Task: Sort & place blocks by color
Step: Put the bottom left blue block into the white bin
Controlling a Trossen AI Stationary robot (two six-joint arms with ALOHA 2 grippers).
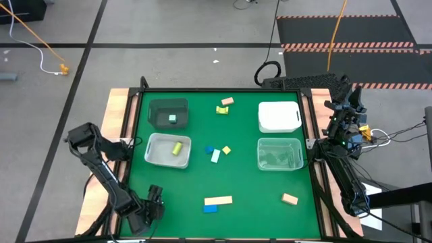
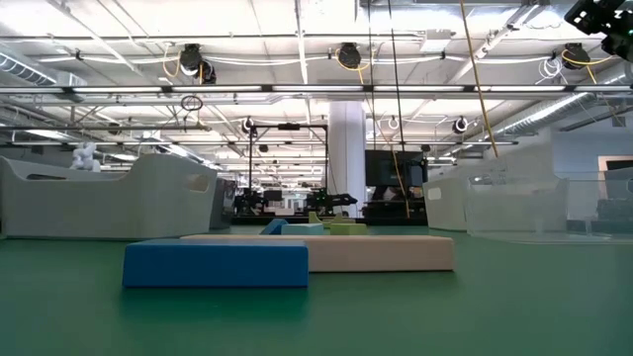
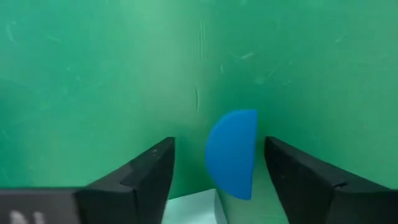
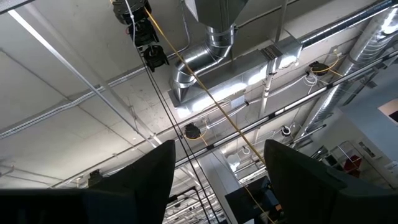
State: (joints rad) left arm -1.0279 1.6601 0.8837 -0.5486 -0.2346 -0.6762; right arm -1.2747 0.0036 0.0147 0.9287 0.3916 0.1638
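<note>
Blue half-round block (image 3: 233, 152) is lying on the green worktop (image 3: 93, 74), between the left hand's (image 3: 217, 171) 2 part-open fingers, not gripped. Closing crooked, I think, could push it away. Right hand (image 4: 217, 180) is waiting open, holding nothing.

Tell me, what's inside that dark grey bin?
The dark grey bin holds one small mint green block. Its dark floor shows nothing else, though its walls may shade the corners.
</note>
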